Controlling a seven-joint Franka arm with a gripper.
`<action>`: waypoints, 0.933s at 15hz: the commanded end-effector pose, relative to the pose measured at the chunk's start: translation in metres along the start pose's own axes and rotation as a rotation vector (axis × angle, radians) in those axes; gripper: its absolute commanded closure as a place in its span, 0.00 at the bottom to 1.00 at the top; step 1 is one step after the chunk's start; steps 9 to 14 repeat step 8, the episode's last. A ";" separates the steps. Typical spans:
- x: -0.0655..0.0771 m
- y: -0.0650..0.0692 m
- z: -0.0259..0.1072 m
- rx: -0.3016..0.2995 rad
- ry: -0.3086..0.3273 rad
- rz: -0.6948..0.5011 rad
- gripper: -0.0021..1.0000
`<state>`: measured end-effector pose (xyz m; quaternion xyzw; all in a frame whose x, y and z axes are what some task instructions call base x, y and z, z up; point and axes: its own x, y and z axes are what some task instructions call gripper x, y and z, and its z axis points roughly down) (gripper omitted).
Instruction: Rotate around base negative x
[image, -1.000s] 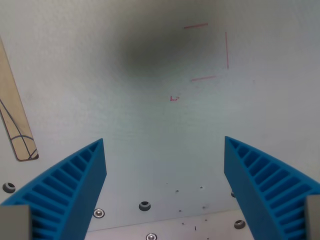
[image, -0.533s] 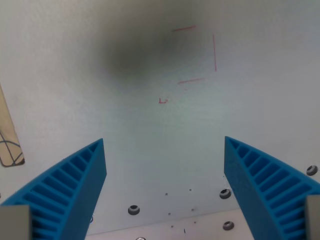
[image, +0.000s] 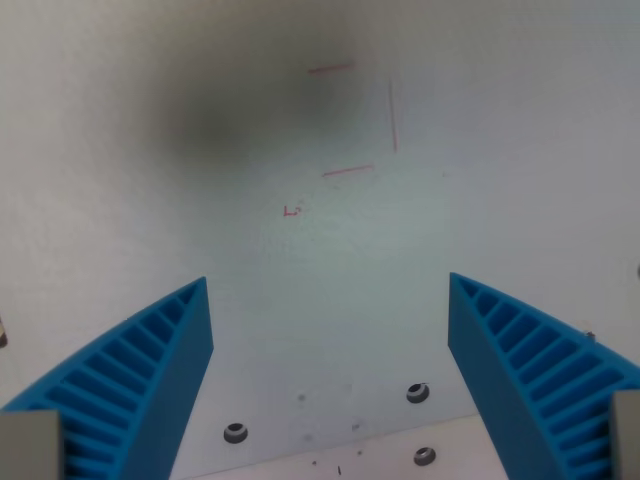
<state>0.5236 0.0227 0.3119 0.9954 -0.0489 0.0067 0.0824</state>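
Pale grey-white tabletop (image: 320, 290) fills nearly the whole wrist view, matte and bare across its middle, with a soft dark shadow (image: 230, 110) smudged over the upper left-centre. At the wrist view's lower left stands one blue ribbed finger (image: 140, 385) of the gripper (image: 328, 290), its tip pointing up and inward. Just right of it, near the bottom edge, a small round bolt hole (image: 235, 432) sits in the surface. Moving rightward, a tiny red mark (image: 291, 211) lies on the table, and above it thin red lines (image: 360, 115) sketch three sides of a square, open toward the left. Lower down, two more bolt holes (image: 418, 392) sit close to a lighter strip (image: 330, 465) along the bottom edge. At the lower right rises the second blue ribbed finger (image: 520, 375). The claw is released, its fingers spread wide apart with only bare tabletop between them and nothing grasped. No separate object for the task shows; the gripper hangs above the surface.
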 end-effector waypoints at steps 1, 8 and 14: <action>-0.001 -0.003 -0.003 -0.217 0.010 0.023 0.00; -0.001 -0.003 -0.003 -0.298 0.017 0.022 0.00; -0.001 -0.003 -0.003 -0.298 0.017 0.022 0.00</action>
